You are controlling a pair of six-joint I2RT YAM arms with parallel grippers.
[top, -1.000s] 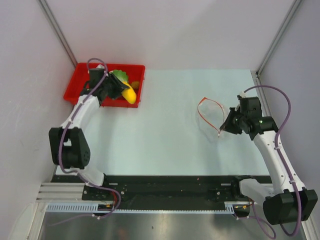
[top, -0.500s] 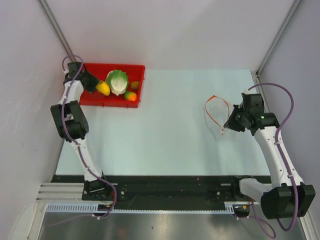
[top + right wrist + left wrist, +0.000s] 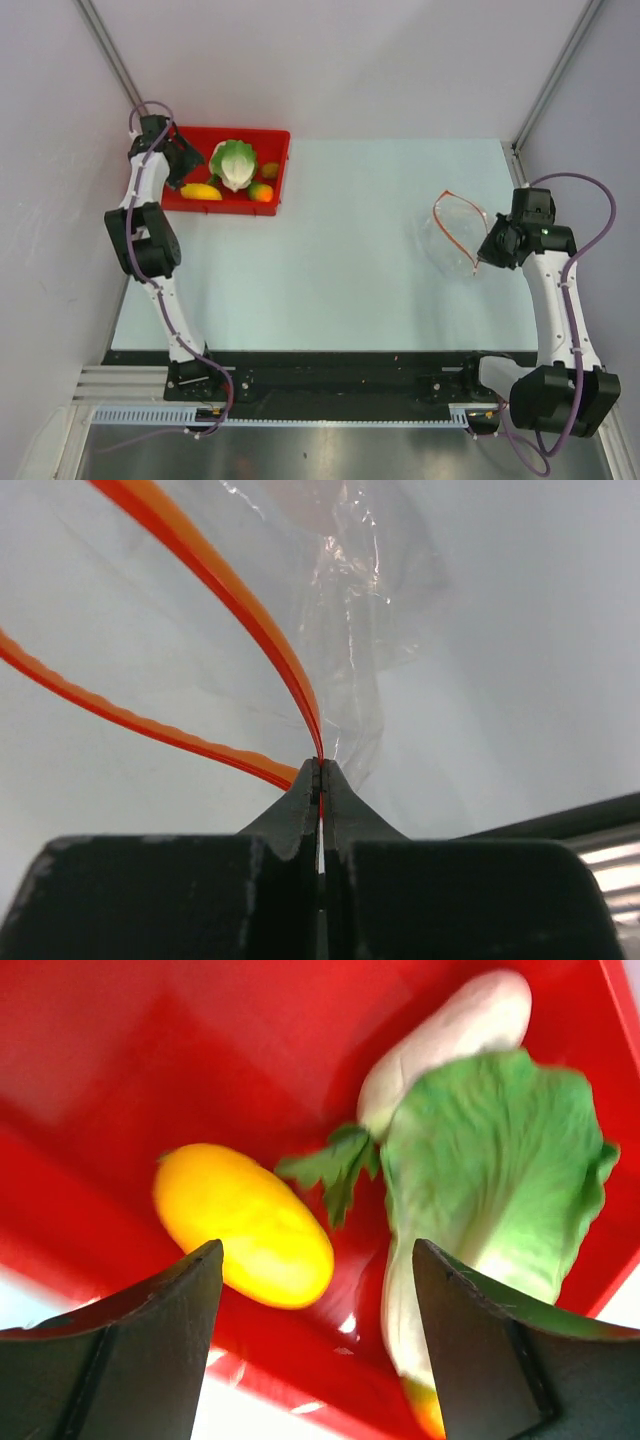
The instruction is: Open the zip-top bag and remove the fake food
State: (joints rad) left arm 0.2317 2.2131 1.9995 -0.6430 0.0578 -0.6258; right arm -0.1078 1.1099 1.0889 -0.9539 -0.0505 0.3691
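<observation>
Clear floppy plastic zip-top bag [image 3: 448, 232], right of frame, its orange strip [image 3: 225, 592] pinched in right jaws; plastic toy foods [image 3: 235, 160] in red rectangular tray [image 3: 275, 140], upper left, beneath wide-open left jaws.

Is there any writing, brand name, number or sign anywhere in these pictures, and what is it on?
None: no word, label, number or sign shows on the red tray, the fake food, the zip-top bag, the table or anything else in view.
</observation>
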